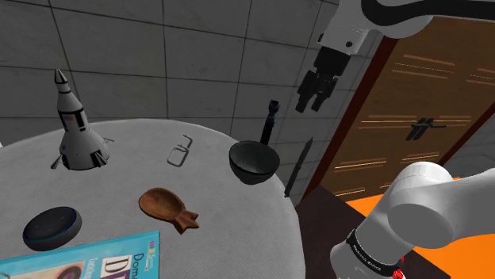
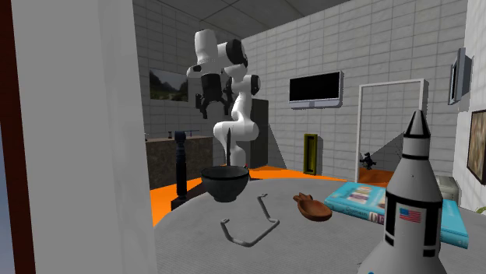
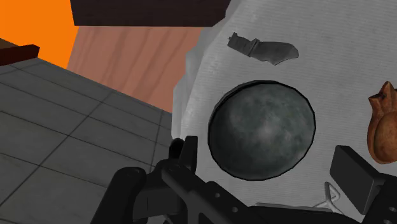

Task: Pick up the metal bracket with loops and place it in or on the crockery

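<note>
A thin grey wire bracket with looped ends (image 1: 181, 150) lies flat on the pale round table (image 1: 238, 230), near but apart from an upright, empty dark mottled round bowl (image 1: 254, 161)

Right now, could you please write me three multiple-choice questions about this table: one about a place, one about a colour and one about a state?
1. Where does the metal bracket lie?
A. on the table, between the rocket and the dark bowl
B. inside the bowl
C. on top of the rocket

2. What colour is the fish-shaped dish?
A. blue
B. brown
C. white

3. How is the gripper?
A. shut on the bracket
B. shut on nothing
C. open and empty

Answers:
1 A: the shoulder view shows it flat on the table between those two.
2 B: it is drawn brown in every view.
3 C: its fingers stand apart in the air above the bowl and hold nothing.
</note>
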Controlling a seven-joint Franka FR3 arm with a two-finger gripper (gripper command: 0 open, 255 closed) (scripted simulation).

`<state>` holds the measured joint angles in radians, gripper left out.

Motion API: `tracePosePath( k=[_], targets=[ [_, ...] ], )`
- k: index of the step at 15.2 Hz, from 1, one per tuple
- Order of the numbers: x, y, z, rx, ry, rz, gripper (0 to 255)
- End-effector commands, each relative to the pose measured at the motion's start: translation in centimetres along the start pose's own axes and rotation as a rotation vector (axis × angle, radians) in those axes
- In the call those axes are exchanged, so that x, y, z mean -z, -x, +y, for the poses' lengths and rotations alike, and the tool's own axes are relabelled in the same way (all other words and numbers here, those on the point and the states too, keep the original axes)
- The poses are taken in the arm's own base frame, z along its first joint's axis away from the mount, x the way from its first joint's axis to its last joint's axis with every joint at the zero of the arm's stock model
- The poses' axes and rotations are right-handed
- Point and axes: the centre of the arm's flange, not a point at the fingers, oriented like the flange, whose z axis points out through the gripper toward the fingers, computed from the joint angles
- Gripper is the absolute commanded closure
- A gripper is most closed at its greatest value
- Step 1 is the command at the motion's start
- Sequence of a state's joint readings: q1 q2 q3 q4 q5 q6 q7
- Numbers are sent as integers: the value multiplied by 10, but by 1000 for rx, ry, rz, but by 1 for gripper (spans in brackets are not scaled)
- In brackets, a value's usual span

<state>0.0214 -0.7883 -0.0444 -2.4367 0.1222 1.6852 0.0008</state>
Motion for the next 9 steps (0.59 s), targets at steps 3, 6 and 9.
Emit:
tracePosePath(
  k=[3,6,9],
  targets=[
    [-16,-11,-18,-39,3,5,0],
    [-39,-28,-45,-97,6,12,0],
    [-63,-47,-70,-155,10,19,0]
  ],
)
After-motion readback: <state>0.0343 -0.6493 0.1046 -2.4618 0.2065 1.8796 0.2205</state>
